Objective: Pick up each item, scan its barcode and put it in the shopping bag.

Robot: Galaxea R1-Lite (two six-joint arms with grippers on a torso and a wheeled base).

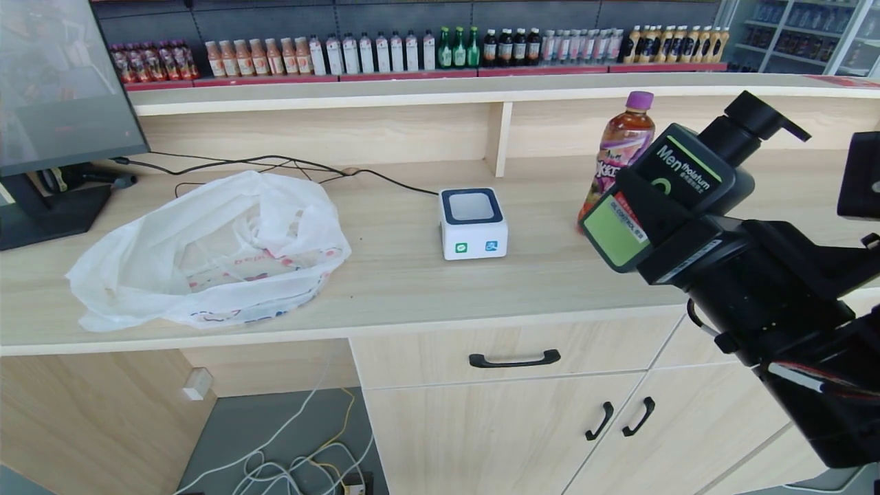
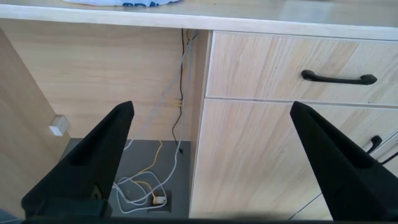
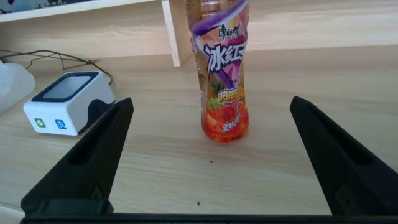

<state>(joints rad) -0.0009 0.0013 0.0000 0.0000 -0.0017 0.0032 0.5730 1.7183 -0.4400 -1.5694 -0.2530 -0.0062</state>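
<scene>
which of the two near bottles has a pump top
The black bottle; the drink bottle behind it has a purple cap.

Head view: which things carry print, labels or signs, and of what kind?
Black pump bottle: white lettering on top, a green label with small print below.
Drink bottle: large characters on its wrapper.
Scanner: two small icons, green and blue.
Shopping bag: red and blue print, creased, unreadable.
Shelf bottles: labels too small.
</scene>
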